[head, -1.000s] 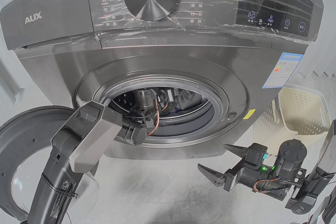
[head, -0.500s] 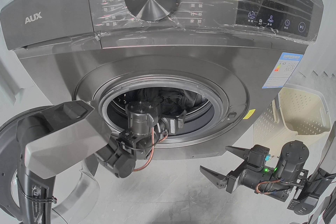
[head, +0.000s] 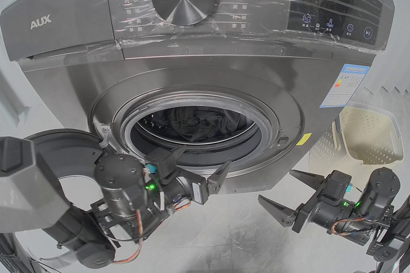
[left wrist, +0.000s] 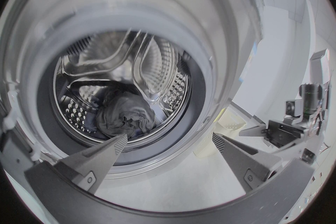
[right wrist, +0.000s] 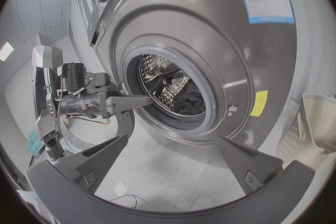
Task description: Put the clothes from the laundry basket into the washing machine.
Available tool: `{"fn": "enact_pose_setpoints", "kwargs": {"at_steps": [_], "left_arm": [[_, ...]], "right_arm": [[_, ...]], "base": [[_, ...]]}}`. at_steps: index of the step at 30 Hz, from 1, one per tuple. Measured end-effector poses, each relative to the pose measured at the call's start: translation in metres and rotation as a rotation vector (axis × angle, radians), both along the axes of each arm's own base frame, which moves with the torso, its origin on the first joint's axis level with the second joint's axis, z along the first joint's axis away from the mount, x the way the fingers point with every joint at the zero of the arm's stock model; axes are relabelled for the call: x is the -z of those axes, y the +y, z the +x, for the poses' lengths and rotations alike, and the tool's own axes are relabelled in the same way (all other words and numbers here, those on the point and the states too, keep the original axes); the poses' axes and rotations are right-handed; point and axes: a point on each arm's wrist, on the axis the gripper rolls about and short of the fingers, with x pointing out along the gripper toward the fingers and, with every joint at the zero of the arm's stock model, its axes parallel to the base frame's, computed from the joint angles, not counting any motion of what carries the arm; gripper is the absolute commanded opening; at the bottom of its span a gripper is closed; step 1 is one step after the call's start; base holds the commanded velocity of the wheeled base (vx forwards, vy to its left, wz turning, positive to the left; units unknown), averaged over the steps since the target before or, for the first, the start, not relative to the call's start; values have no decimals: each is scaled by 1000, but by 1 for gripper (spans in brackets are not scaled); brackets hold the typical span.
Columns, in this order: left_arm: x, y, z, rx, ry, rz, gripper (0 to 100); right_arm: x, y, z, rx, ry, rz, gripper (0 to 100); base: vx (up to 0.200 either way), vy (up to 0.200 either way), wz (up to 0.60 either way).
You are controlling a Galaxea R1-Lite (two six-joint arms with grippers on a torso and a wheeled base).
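**Dark clothes (head: pixel 200 122) dropped in the drum, left arm out**

Black cloth lies bunched on the drum (left wrist: pixel 157 70) floor, toward 6 o'clock of the opening. 1 second ago my left gripper (head: pixel 206 155) was deep inside the washer (head: pixel 239 73). Half a second ago it was backing through the opening. Now it hangs just outside, at 6 o'clock of the rim, fingers spread and empty. I read that as a finished drop: the cloth stayed behind and nothing trails from the fingers.

My right gripper (head: pixel 276 184) has drifted slightly toward 3 o'clock. It hovers low at 4 o'clock of the opening, fingers apart and holding nothing, near the basket (head: pixel 326 154). The basket stands at 3 o'clock of the washer, and the inside I can see is bare cream mesh. So I judge the load is in, or nearly. The door (head: pixel 64 146) stands swung wide at 8 o'clock.
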Motion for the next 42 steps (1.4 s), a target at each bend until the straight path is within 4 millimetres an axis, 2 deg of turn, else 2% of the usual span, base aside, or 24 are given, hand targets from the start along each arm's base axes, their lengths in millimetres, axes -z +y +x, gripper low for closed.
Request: {"fn": "enact_pose_setpoints", "kwargs": {"at_steps": [4,7,12,22,29,42], "left_arm": [[-13,19,-22,7,-17,-15,100],[-19,37,-36,-4,-27,-22,100],[-27,60,-51,-46,-48,-34,100],[-36,84,-73,-70,-76,-61,100],[-37,107,-89,-100,-91,-74,100],[-36,141,-116,-157,-53,-15,100]], "right_arm": [[-9,-7,-5,34,-30,23,100],[-16,-16,-9,71,-52,41,100],[-22,-33,-17,128,-72,54,100],[-28,-54,-24,257,-74,51,100],[-27,-70,-39,324,-17,-16,100],[-33,-97,-62,446,-15,1,100]], "base": [[0,0,0],[-200,0,0],[-200,0,0],[-200,0,0],[-200,0,0],[-185,0,0]]}}
